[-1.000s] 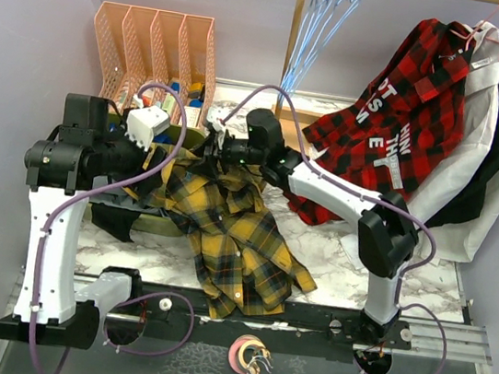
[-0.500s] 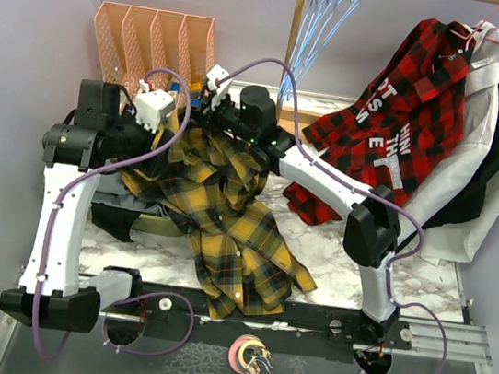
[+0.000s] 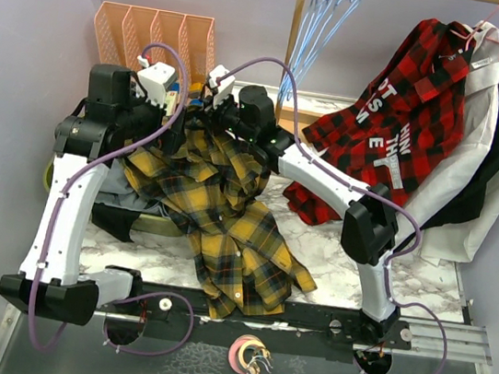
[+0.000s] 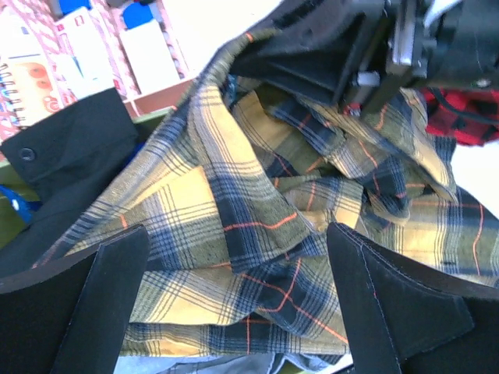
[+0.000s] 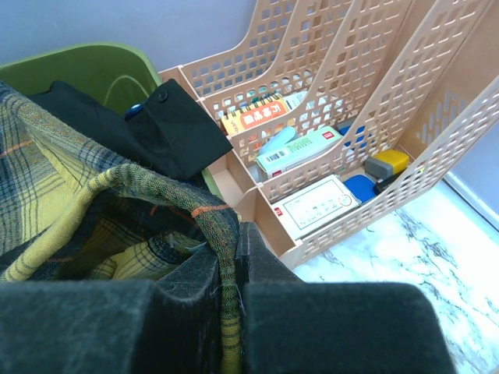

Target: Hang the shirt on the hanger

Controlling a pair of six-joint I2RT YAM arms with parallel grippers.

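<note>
The right tool point(image 5: 238, 243) is closed tight, with a folded edge of the yellow plaid shirt point(image 3: 231, 217) pinched between its fingers; the cloth rises out of the grip and arches away to the left in the right wrist view. In the top view this tool point(image 3: 212, 112) holds the upper part of the shirt bunched and raised at the back left, just in front of the pink rack point(image 3: 153, 43). From there the rest of the shirt drapes down and spreads across the marble surface point(image 3: 359, 268) toward the near edge. The left tool point(image 4: 238, 234) stands wide open and grips nothing: its two dark fingers point(image 4: 109, 273) are spread well apart, with rumpled plaid lying between and beneath them, and the right tool's body sits just above. In the top view the left tool point(image 3: 164, 119) is close beside the right one, over the shirt's left side. A black cloth point(image 5: 156, 125) lies over the rim of a green bin point(image 5: 78, 66) beside the rack. The blue hangers point(image 3: 325, 16) hang from the rail at the back, well apart from the shirt, and a red shirt point(image 3: 398, 124) hangs to their right.
</note>
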